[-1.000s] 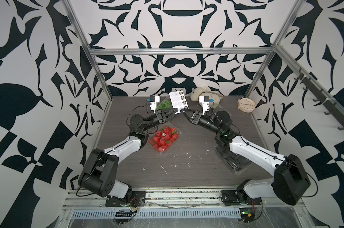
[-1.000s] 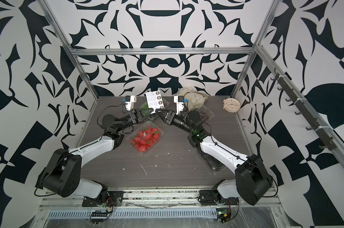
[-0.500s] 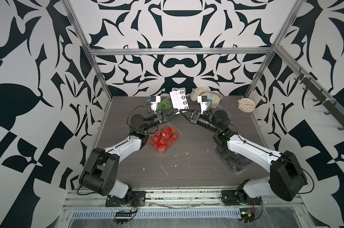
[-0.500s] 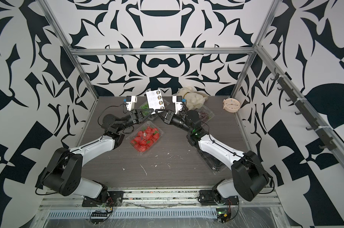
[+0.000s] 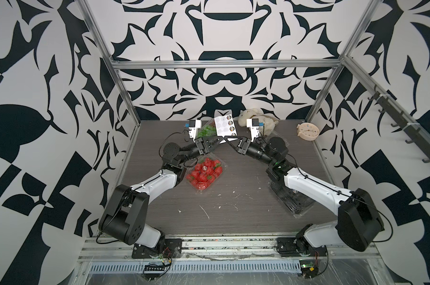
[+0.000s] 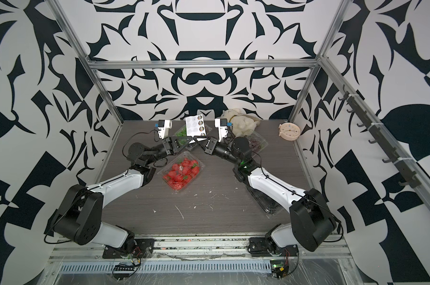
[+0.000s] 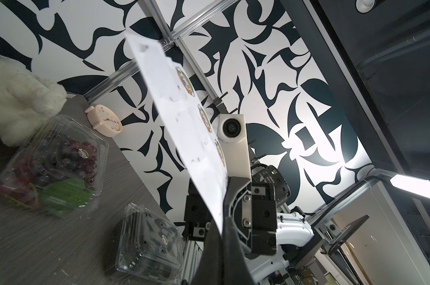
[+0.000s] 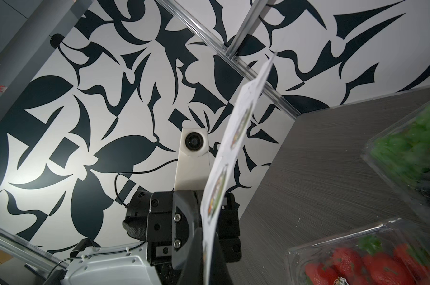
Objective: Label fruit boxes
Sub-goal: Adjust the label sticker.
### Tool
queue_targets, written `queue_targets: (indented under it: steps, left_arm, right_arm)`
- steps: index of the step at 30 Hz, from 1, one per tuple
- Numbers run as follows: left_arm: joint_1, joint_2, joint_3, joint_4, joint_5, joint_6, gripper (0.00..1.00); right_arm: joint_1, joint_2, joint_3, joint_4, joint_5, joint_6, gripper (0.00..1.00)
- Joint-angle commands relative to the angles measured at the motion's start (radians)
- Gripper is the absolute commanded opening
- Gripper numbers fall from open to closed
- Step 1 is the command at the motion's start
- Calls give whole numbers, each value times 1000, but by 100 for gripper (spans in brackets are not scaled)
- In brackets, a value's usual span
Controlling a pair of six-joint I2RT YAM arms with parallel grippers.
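Left gripper (image 5: 218, 141) and right gripper (image 5: 230, 143) both pinch the bottom edge of the upright sticker sheet (image 5: 225, 125) at twelve o'clock. On the table (image 5: 233, 209), the strawberry punnet (image 5: 205, 174) sits at nine o'clock. The green-grape punnet (image 5: 205, 130) is at eleven, the purple-grape punnet (image 7: 51, 162) at one, and the avocado punnet (image 7: 147, 246) at four, under the right arm.

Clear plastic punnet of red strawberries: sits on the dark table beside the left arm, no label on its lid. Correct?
No: the clear plastic punnet of red strawberries carries a round label on its lid, seen in both top views; the rest holds.
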Motion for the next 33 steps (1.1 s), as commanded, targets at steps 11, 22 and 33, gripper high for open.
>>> queue_targets:
  steps: [11,22,33]
  left_arm:
    - [3,-21,0,50,1,-13,14]
    - [17,-25,-13,63,-9,-27,13]
    - [18,-12,-11,92,-1,-43,5]
  right_arm:
    - [-5,-20,32,57,1,-20,0]
    - [-8,-22,29,59,3,-15,0]
    - [-8,-9,34,71,0,-5,0]
